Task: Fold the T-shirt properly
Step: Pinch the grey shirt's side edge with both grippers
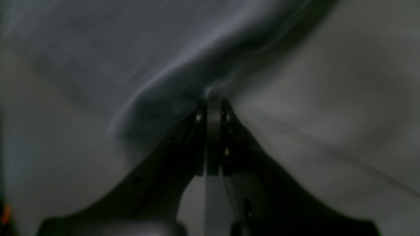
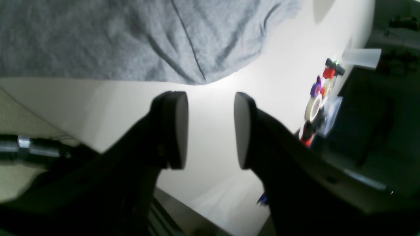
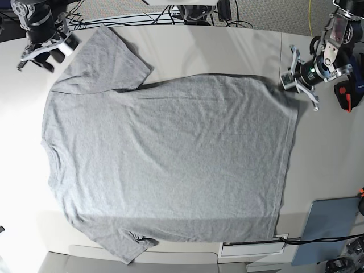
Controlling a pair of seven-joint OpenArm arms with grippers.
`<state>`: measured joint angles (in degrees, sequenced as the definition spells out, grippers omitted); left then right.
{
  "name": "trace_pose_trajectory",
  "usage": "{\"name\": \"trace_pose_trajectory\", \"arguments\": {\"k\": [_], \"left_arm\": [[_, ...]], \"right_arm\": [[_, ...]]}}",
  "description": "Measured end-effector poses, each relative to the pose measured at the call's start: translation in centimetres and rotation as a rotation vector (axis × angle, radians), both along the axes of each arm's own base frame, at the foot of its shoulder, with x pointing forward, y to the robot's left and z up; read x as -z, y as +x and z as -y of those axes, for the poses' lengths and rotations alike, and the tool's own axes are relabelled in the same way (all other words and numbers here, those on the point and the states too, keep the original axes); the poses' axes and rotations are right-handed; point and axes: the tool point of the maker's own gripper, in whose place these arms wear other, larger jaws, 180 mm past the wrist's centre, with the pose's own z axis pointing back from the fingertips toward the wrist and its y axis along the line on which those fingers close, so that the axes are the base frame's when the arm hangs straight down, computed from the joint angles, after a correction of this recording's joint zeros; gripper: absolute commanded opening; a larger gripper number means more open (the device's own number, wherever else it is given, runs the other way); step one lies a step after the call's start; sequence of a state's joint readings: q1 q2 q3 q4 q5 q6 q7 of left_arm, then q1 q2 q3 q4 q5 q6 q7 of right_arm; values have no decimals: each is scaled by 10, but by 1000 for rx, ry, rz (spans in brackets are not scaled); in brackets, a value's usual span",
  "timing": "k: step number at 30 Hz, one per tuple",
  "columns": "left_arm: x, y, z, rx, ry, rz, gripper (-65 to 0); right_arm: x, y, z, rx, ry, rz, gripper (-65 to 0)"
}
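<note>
The heather-grey T-shirt (image 3: 170, 153) lies spread flat on the table, plain side up, collar to the left and hem to the right. My left gripper (image 3: 288, 81) is at the hem's far right corner. In the blurred left wrist view its jaws are pressed together (image 1: 213, 98) with a ridge of grey cloth (image 1: 157, 65) gathered at the tips. My right gripper (image 3: 37, 57) hovers beside the far sleeve (image 3: 108, 57) at the top left. It stands open (image 2: 210, 98) over bare table, with the sleeve edge (image 2: 197, 65) just beyond its pads.
A blue-grey flat pad (image 3: 330, 227) lies at the near right corner. Small coloured parts and a tape roll (image 2: 316, 105) sit along the table edge by my right gripper. Cables (image 3: 142, 17) run along the far edge. A red item (image 3: 344, 96) sits at the right.
</note>
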<state>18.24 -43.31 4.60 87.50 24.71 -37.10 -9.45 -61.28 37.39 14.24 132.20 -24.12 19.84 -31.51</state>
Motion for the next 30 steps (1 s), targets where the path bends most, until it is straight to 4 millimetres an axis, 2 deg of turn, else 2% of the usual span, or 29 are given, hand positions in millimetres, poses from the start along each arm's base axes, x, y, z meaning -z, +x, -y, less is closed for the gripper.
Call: {"name": "trace_pose_trajectory", "arguments": {"k": [4,6,8,11,15,19,21,27,30], "left_arm": [[1,1,-2,22,31,24,-650],[1,1,-2,20,30,28,-650],[1,1,-2,21,29,27,-650],[1,1,-2,21,30,27,-650],[-1,8,-3,2,38,75,-650],[-1,10,-4,-3,45,87,-650],[-1,9,-4,-3,45,86,-650],[1,10,-2,-20,44,82,-650],[1,11,-2,-29,49,85,-650]], "right_arm": [[5,-3,-3,-74,-25,-68,-416],[8,-4,-10,-157,-35,-87,-416],[18,-14,-15,-200,-9,-153,-397],[28,-23,-7,-192,-20,-205,-301],[37,-25,2,-185,-27,-228,-293],[49,-18,8,-202,-54,-239,-294],[56,-16,3,-240,-79,-241,-294],[73,-20,-32,-343,-62,-260,-294],[77,-20,-38,-366,-92,-264,-294]]}}
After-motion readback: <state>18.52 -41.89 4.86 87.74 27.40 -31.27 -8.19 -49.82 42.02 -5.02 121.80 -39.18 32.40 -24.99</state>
